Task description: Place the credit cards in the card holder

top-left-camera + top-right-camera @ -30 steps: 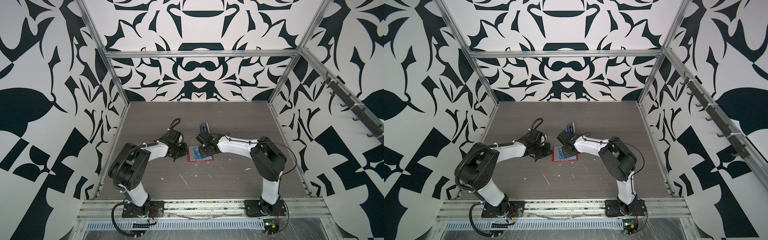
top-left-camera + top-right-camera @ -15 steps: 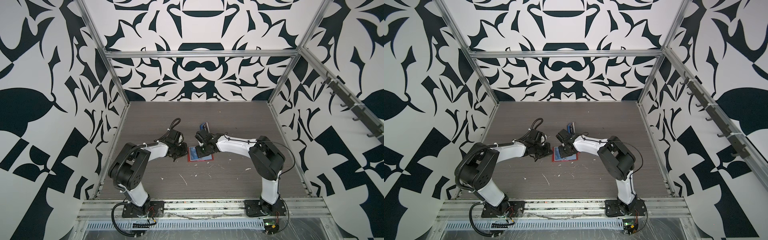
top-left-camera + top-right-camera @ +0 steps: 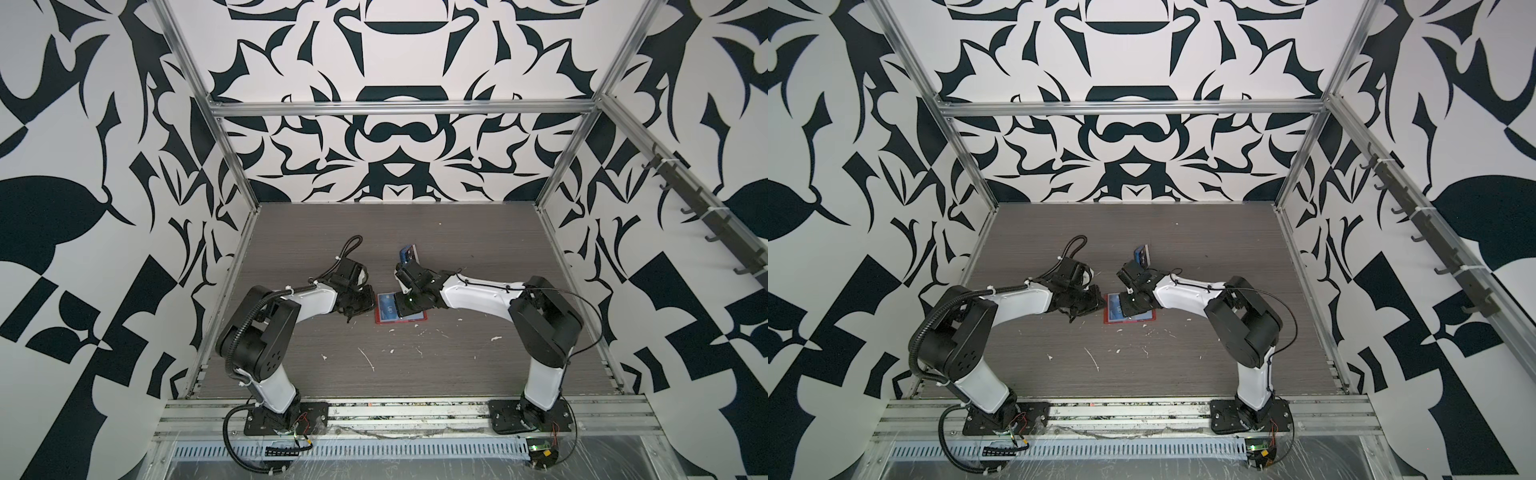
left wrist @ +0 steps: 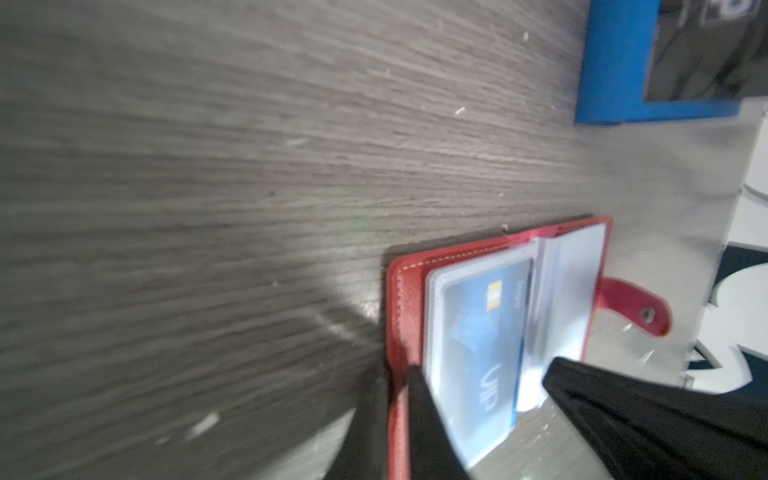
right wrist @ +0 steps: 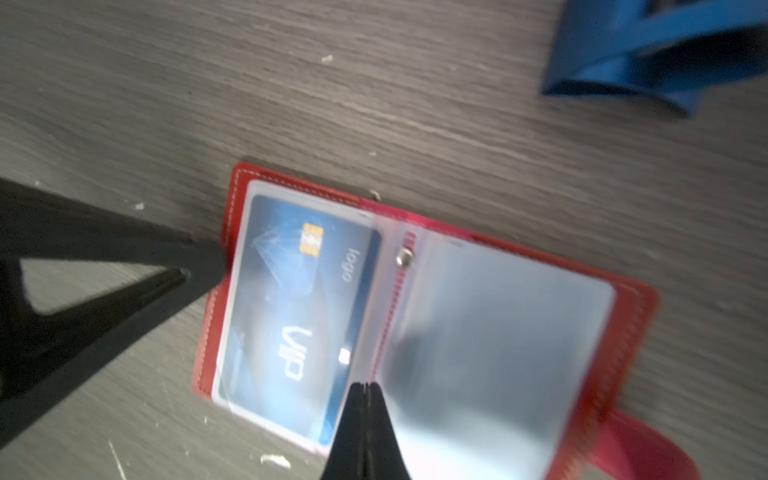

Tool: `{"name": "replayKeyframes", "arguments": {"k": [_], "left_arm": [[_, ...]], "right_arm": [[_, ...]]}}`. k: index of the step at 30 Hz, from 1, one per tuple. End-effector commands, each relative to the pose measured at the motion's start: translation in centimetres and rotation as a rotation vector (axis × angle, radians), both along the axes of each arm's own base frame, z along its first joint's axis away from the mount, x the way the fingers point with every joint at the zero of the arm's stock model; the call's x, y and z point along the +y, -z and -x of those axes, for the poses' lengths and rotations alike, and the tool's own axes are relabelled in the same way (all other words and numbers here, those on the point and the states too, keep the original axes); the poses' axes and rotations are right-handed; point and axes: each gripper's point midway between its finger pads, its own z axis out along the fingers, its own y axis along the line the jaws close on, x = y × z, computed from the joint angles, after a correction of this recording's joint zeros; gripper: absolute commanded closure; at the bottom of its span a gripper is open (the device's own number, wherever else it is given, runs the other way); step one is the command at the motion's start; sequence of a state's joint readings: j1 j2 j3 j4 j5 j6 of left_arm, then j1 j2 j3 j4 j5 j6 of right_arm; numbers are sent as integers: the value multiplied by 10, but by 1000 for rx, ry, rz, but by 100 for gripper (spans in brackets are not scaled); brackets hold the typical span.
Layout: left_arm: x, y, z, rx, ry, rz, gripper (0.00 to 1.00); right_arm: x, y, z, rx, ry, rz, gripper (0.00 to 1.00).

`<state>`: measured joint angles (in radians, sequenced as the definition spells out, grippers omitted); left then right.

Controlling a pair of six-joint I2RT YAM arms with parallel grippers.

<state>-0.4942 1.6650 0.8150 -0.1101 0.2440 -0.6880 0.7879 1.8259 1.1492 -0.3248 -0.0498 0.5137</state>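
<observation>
We judge the task as begun but far from finished. The red card holder [image 5: 636, 316] lies open and flat on the grey table [image 5: 415, 83], and one blue card [image 5: 291, 299] marked VIP sits fully inside the clear sleeve on its left page. The facing sleeve page [image 5: 498, 332] looks empty. Behind the holder, well apart from it, stands the blue rack [image 3: 409, 252], with what looks like a dark card [image 4: 706, 54] in it. So at least one card is left to fetch and slide in. We cannot count the rest.

The right gripper [image 5: 365, 392] has its jaws pressed together with nothing visible between them. Its tip sits over the holder near the spine, at the inner edge of the blue card's sleeve. It seems to be pinning the pages down, though we cannot confirm contact.

The left gripper [image 4: 484, 370] has its jaws a little apart at the outer edge of the left cover. We see that edge between them.
</observation>
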Motion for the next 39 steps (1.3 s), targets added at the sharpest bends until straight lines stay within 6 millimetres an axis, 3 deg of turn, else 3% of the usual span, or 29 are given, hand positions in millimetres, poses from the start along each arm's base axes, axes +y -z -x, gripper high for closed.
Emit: {"name": "replayKeyframes", "arguments": {"k": [1,7,13,20,25,39], "left_arm": [[11,-13,0,-31,-3,-66,66],[5,-46,-8,-141,17,-45,60],[-33,-57,-1,-162,145,11,61],[-75,-47,2,-120,229,79,63],[-92,-34,-1,-80,241,119,65],[-104,-11,-1,-18,246,144,67]], "right_arm": [[-19,-14,-13,-57,72,-5,100],[-49,1,-9,-40,122,48,100],[-60,11,-6,-29,138,86,100],[-59,22,-2,-3,133,82,100],[-59,25,0,7,132,82,100],[-57,29,2,19,128,73,100]]}}
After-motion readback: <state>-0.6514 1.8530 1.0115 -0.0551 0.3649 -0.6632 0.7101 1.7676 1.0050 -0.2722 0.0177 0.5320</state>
